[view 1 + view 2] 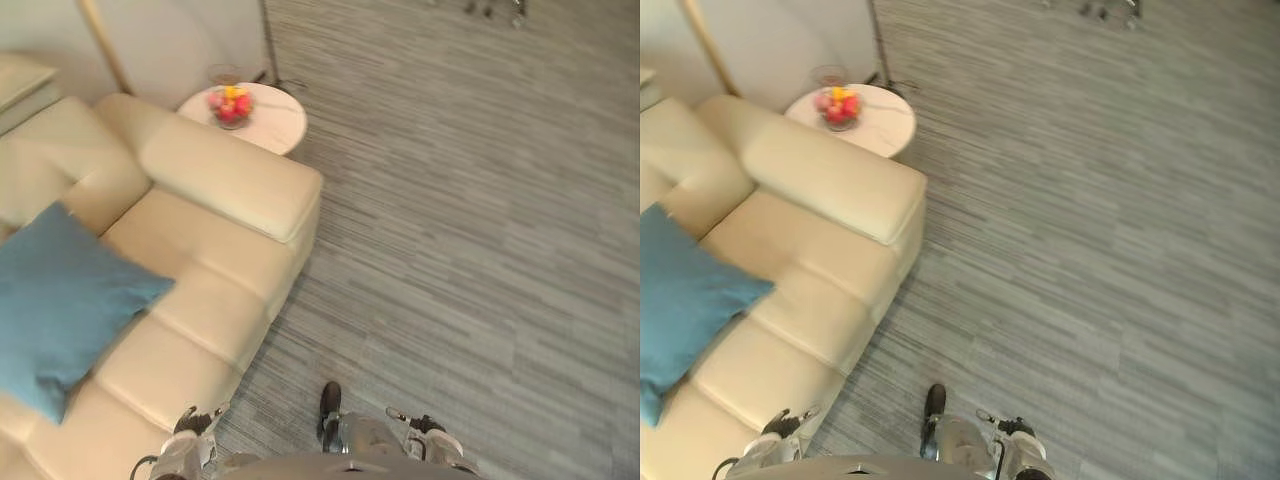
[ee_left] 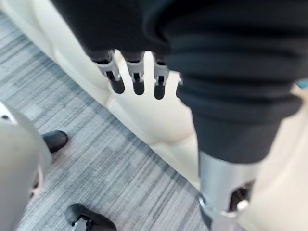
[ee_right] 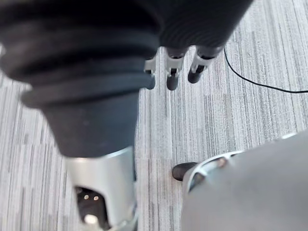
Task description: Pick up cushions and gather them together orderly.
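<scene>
In the left eye view a cream leather sofa [image 1: 200,260] takes up the side of the left hand. Its armrest [image 1: 230,180] is just beside a round white side table [image 1: 270,125] that carries a glass bowl of fruit [image 1: 229,105]. One blue cushion [image 1: 55,300] leans on the seat against the backrest, far out on the left hand's side. Grey striped carpet [image 1: 480,220] covers the right hand's side.

In the left wrist view the left hand [image 2: 137,79] hangs with its fingers straight and slightly spread, holding nothing. The sofa's cream front lies just past its fingertips.

In the right wrist view the right hand [image 3: 172,72] also has straight fingers and is empty, above bare carpet.
</scene>
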You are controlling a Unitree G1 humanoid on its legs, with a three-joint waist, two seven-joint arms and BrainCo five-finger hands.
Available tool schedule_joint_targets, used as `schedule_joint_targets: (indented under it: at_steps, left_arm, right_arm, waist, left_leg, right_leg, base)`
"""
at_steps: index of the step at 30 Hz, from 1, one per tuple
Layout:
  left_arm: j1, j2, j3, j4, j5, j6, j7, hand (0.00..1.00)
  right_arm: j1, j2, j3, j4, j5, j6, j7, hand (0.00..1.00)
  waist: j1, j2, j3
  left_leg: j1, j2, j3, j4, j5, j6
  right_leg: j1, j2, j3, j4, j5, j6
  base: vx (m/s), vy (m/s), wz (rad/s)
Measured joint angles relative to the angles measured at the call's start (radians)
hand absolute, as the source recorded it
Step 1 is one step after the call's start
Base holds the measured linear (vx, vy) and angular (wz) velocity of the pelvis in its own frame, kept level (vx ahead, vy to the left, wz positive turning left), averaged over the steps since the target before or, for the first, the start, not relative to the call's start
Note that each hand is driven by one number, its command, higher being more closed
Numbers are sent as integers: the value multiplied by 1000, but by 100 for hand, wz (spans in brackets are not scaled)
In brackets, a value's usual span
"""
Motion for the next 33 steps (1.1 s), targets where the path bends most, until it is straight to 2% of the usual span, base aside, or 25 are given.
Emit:
schedule_joint_targets:
  at_steps: [1,2,4,5,6,7,8,11,13,15,17,18,19,20,22,23,24,26,27,28,31,33]
  left_arm:
    - [0,-14,-18,0,0,-2,0,0]
    - [-1,-21,-42,2,1,-2,-1,0]
    - [-6,-27,-62,5,2,-1,-1,0]
    - [-11,-27,-67,4,2,0,-1,0]
    - [-10,-30,-77,4,2,0,-2,0]
    - [-7,-36,-77,4,2,0,-2,0]
    - [-4,-45,-79,-2,1,-3,-5,0]
    - [-4,-45,-80,-11,-1,-5,-4,0]
    - [6,-38,-80,-32,-2,-8,-4,0]
    - [9,-37,-76,-36,-3,-8,-4,0]
    - [7,-39,-74,-40,-8,-14,-3,0]
    - [7,-40,-73,-44,-8,-16,-3,0]
    - [7,-41,-73,-47,-7,-18,-2,0]
    - [7,-42,-73,-48,-7,-20,-2,0]
    - [8,-42,-73,-46,-7,-21,-2,0]
    - [10,-42,-73,-45,-7,-21,-2,0]
    - [8,-30,-74,-46,-4,-21,-3,0]
    - [8,-18,-78,-44,2,-21,-3,0]
    - [8,-12,-79,-40,4,-21,-3,0]
    - [5,-2,-81,-34,10,-20,-3,0]
    - [5,9,-96,-34,10,-20,-1,0]
    - [4,9,-106,-35,10,-20,-1,0]
  right_arm:
    - [2,-9,0,0,-1,0,0,0]
    - [8,-23,0,1,-1,1,0,0]
    - [1,-23,0,1,-1,2,1,0]
    - [1,-19,4,4,0,3,1,0]
    - [1,-21,22,9,0,2,0,0]
    - [-1,-24,23,13,0,2,0,0]
    - [-2,-27,30,20,0,2,0,0]
    - [-3,-38,31,47,0,5,0,0]
    - [3,-36,29,53,0,9,0,0]
    - [4,-34,16,53,0,10,0,0]
    - [5,-32,-3,51,-1,11,0,0]
    - [5,-30,-4,49,-2,11,0,0]
    - [11,-24,-9,43,-2,11,0,0]
    - [17,-23,-11,42,-2,10,0,0]
    - [21,-21,-18,40,-2,10,1,0]
    - [22,-18,-32,40,-2,9,1,0]
    - [23,-5,-48,39,-1,7,1,0]
    - [31,10,-50,40,-1,7,2,0]
    - [35,18,-50,40,0,7,3,0]
    - [36,28,-49,40,0,7,6,0]
    - [34,43,-49,40,1,7,11,0]
    - [24,45,-48,40,1,6,14,0]
  waist:
    - [2,25,-5]
    - [1,39,-6]
    - [0,47,-4]
    - [2,35,3]
    - [5,26,8]
    - [9,23,11]
    - [14,20,16]
    - [20,22,19]
    - [35,15,23]
    - [38,14,24]
    - [49,13,25]
    - [53,11,26]
    - [59,11,26]
    - [64,11,26]
    - [63,12,25]
    - [63,13,25]
    - [62,2,20]
    - [60,-28,10]
    - [61,-28,10]
    - [61,-54,-1]
    - [63,-59,-1]
    - [62,-49,0]
  left_leg:
    - [4,-3,4,-12,1,-2]
    - [15,-1,3,-21,3,-6]
    - [19,9,4,0,25,-20]
    - [-6,52,1,145,27,-27]
    - [-56,116,-16,332,30,-19]
    - [-74,134,-32,395,23,-12]
    - [-129,148,-103,510,1,4]
    - [-205,103,-246,514,-44,-13]
    - [-269,64,-322,389,-62,-17]
    - [-310,36,-403,279,-59,-22]
    - [-334,-17,-570,116,-43,-38]
    - [-336,-30,-614,85,-32,-37]
    - [-335,-51,-689,46,-12,-29]
    - [-329,-59,-715,34,1,-19]
    - [-315,-58,-706,27,21,-1]
    - [-291,-56,-690,8,70,2]
    - [-270,-62,-648,0,107,13]
    - [-257,-79,-608,-12,95,29]
    - [-257,-85,-599,-17,93,32]
    - [-253,-100,-581,-23,91,36]
    - [-223,-129,-558,-28,80,54]
    - [-203,-148,-549,-30,76,61]
  right_leg:
    - [3,-10,-46,20,-18,17]
    - [-2,9,-18,20,-19,26]
    - [-4,30,17,18,-25,35]
    - [2,35,51,29,-38,47]
    - [26,44,85,21,-43,48]
    - [36,50,101,14,-43,48]
    - [63,69,144,-4,-43,48]
    - [110,83,205,-38,-38,55]
    - [145,88,274,-78,-37,56]
    - [154,89,315,-88,-33,62]
    - [158,89,382,-94,-22,81]
    - [161,90,403,-95,-21,83]
    - [171,91,440,-96,-23,99]
    - [177,93,472,-91,-30,112]
    - [182,97,512,-81,-45,131]
    - [183,102,538,-70,-56,138]
    - [185,86,563,-56,-74,158]
    - [178,58,561,-60,-77,170]
    - [174,49,562,-63,-75,172]
    - [173,32,562,-71,-62,184]
    - [196,8,563,-93,-56,197]
    - [209,-5,567,-97,-55,203]
  base:
    - [116,-70,-88]
    - [113,-53,-85]
    - [120,-80,-67]
    - [117,-88,-67]
    - [123,-86,-70]
    - [105,-72,-85]
    - [98,-46,-74]
    - [98,13,-73]
    - [94,35,-91]
    - [102,52,-83]
    - [103,70,-97]
    - [108,95,-102]
    - [150,144,-97]
    - [188,205,-100]
    - [144,188,-75]
    - [184,267,-84]
    - [190,279,-74]
    - [201,287,-53]
    - [204,268,-48]
    - [188,232,-44]
    - [142,167,-28]
    - [105,129,-26]
